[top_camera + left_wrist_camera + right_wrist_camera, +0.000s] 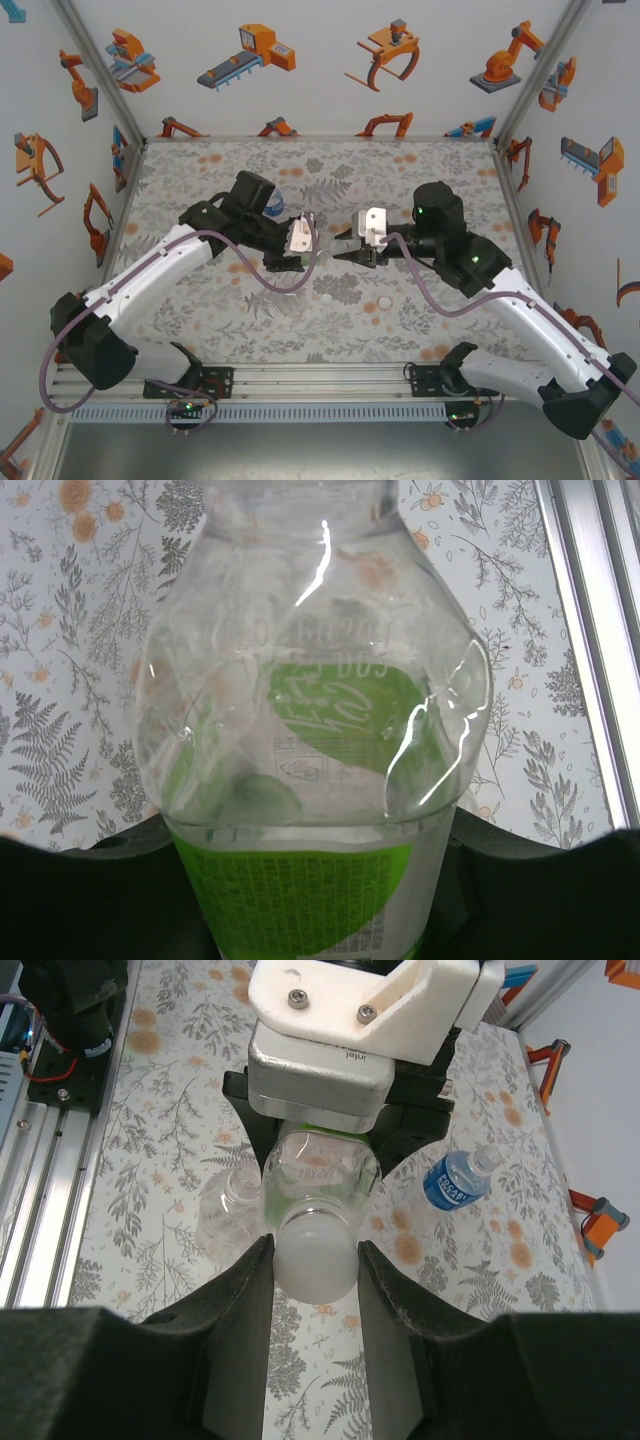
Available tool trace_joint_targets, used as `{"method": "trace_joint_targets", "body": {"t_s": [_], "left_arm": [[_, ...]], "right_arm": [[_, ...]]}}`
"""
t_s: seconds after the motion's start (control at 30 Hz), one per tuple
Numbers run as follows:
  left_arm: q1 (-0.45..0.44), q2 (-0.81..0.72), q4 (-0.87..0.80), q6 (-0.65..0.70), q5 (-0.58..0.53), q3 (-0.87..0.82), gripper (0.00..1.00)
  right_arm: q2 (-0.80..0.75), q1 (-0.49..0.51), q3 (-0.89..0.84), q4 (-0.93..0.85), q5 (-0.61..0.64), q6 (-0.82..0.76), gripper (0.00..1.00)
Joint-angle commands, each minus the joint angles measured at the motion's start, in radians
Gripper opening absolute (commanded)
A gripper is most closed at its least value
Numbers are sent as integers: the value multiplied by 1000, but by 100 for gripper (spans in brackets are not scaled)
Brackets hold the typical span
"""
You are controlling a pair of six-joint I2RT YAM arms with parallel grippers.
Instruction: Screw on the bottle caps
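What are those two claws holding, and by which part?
The left gripper clamps the green-labelled bottle around its body; the right gripper pinches the white cap on the bottle's mouth.

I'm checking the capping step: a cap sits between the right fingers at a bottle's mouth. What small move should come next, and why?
Probably rotate the right gripper about the neck to thread the white cap down. Its fingers pinch the cap on the mouth of the green-labelled bottle, which the left gripper clamps by the body, so the bottle looks braced for turning.
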Motion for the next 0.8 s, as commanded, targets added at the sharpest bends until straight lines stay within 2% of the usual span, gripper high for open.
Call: {"method": "trace_joint_targets", "body": {"t_s": [0.0,0.1,0.37,0.63,0.77], "left_arm": [[-7,-10,0,31,54,34,0],[-7,-15,-1,31,69,33,0],[-7,-23,2,49,146,34,0],[-8,-52,74,50,242,-5,0],[-7,-47,105,22,248,-5,0]], "right_arm": [[9,17,31,-18,14,-14,4],[12,20,34,-16,25,-14,4],[24,22,24,11,-41,-18,1],[-7,22,-15,69,-73,-14,0],[-4,22,-18,71,-65,9,0]]}}
